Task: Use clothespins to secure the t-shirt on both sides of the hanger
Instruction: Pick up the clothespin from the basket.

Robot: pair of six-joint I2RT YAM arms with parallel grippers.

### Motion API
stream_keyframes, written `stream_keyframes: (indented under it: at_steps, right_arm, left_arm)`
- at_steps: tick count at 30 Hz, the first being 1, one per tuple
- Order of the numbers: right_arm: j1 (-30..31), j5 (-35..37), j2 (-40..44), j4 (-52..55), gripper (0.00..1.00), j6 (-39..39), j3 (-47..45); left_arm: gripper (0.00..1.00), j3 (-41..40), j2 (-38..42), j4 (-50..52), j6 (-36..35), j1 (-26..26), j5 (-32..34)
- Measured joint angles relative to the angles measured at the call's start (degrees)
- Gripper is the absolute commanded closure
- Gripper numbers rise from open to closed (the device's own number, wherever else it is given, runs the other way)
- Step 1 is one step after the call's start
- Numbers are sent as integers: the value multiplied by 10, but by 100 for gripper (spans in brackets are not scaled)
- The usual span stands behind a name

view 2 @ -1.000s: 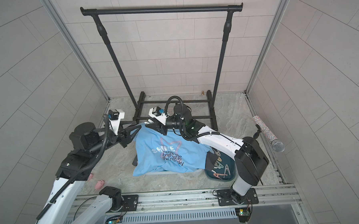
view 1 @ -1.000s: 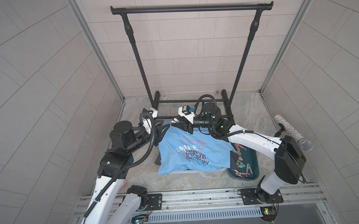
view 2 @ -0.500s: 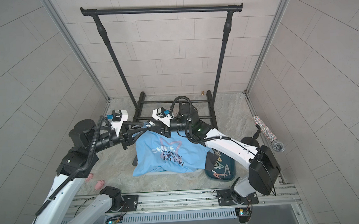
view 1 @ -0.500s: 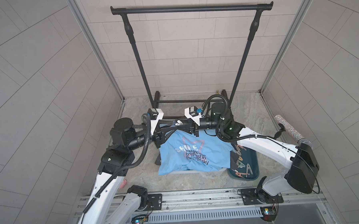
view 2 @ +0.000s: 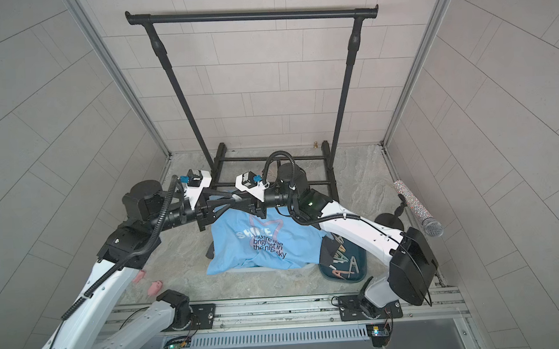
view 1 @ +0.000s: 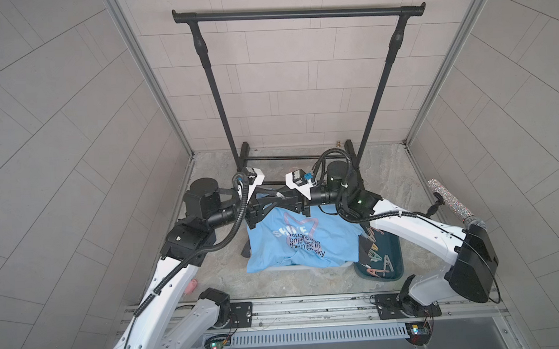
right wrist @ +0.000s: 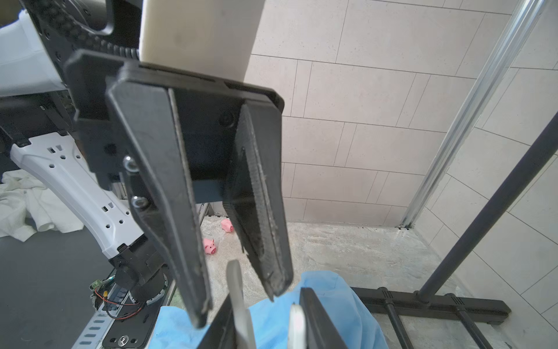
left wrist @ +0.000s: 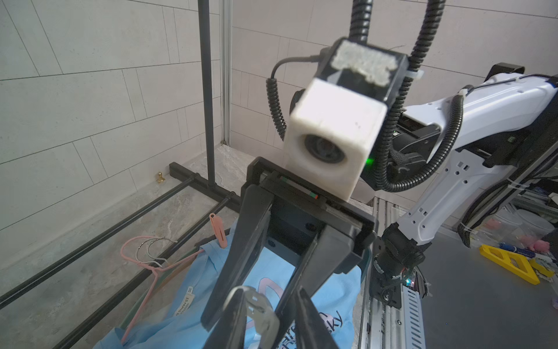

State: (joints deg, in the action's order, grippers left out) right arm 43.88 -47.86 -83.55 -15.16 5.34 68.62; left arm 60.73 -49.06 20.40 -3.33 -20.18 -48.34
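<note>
Both top views: left end effector (view 1: 280,203) and right end effector (view 1: 284,201) meet tip to tip above the t-shirt (view 1: 275,250) on the table (view 1: 224,268), likely a handover; a second ago they stood further apart. Clothespins (view 1: 385,262) sit in a tray (view 1: 401,254) alongside. Left wrist: the right one pinches a pale clothespin (left wrist: 256,305); a coral clothespin (left wrist: 218,230) stands on the shirt's shoulder. Right wrist: left jaws, part open, straddle the pale clothespin.

A robot lab cell: tiled panel walls (view 1: 59,126), aluminium rail (view 1: 310,310) at 6 o'clock carrying arm bases (view 1: 404,306), bare circuit boards (view 1: 216,346).
</note>
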Motion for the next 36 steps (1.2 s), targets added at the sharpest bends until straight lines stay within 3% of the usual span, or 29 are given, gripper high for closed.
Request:
stream_keyframes:
  at_steps: [9, 12, 16, 18, 20, 24, 27, 31, 36]
  right_arm:
    - [0, -15, 0, -9, 65, -27, 0]
    - [0, -17, 0, -8, 51, -36, 0]
    - [0, -4, 11, 23, 23, -27, 4]
    - [1, 14, 25, 65, 17, -7, 14]
    - [1, 37, 43, 135, 17, 24, 35]
    - [1, 94, 80, 284, 29, 76, 82]
    - [1, 126, 116, 372, 26, 110, 87]
    - [1, 139, 167, 441, 24, 148, 61]
    - [3, 136, 172, 468, 29, 161, 50]
  left_arm:
    - [100, 1, 3, 0, -1, -3, -6]
    - [100, 1, 7, 2, -4, -6, -5]
    - [100, 13, 9, 43, -30, -12, -1]
    - [100, 30, 5, 72, -52, -18, 8]
    - [100, 46, 2, 100, -79, -32, 23]
    - [100, 59, -3, 146, -134, -69, 51]
    - [100, 62, -15, 178, -181, -95, 72]
    - [100, 62, -20, 203, -247, -115, 85]
    - [100, 61, -9, 204, -317, -133, 90]
